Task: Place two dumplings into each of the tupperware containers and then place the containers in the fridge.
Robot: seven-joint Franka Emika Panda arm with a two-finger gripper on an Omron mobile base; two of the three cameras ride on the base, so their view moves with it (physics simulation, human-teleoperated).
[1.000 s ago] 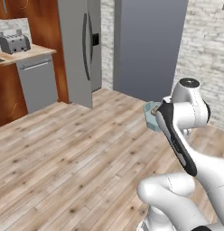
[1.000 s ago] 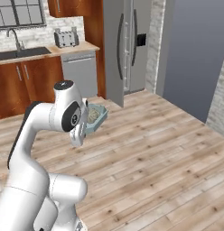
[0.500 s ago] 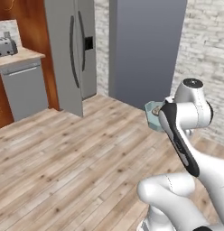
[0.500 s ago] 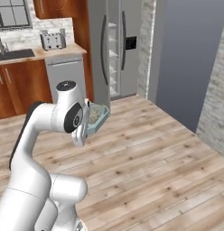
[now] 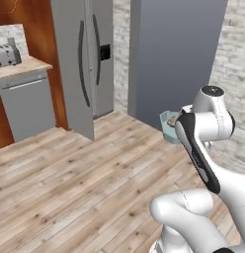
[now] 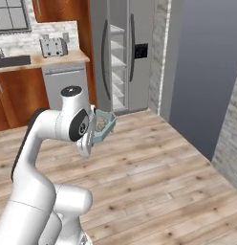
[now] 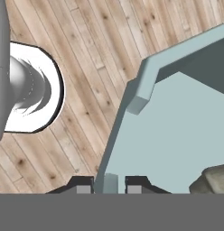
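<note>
My hand grips the rim of a tupperware container holding a dumpling, facing the open fridge.

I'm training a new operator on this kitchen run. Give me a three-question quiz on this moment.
1. True or false: the gripper is shut on the rim of a container.
2. What lies inside the container? A) a dumpling B) a spoon C) nothing
3. Fill in: in the right base view the fridge stands with one door ____.

Key: 1 true; 2 A; 3 open.
</note>
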